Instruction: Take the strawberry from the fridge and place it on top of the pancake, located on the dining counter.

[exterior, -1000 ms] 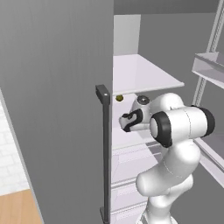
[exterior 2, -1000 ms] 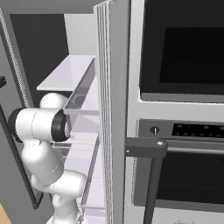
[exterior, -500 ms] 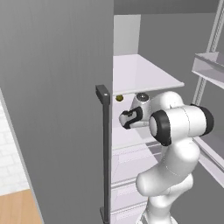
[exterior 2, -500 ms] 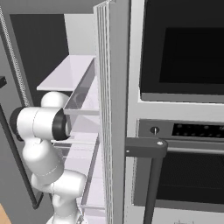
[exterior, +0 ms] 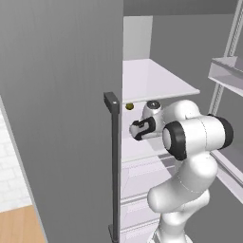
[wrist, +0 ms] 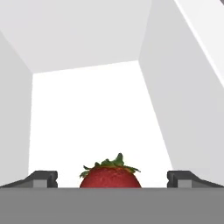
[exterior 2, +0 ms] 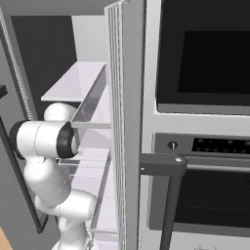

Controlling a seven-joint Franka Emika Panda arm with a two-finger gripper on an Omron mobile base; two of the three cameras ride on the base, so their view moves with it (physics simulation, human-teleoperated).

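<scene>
Red, one strawberry point(wrist: 110, 176) sits on the white shelf point(wrist: 96, 118) inside the fridge point(exterior: 61, 118), between the two fingertips point(wrist: 43, 178) of the wide-open claw point(wrist: 111, 179), which grips nothing.

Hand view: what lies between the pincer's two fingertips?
The strawberry sits in the gap of the pincer, with bare white fridge shelf on either side of it; neither fingertip touches it.

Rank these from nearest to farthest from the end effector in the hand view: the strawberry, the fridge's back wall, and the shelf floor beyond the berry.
1. Strawberry, between the end effector fingertips.
2. Shelf floor, stretching beyond the berry.
3. Back wall of the fridge, at the top.
</scene>
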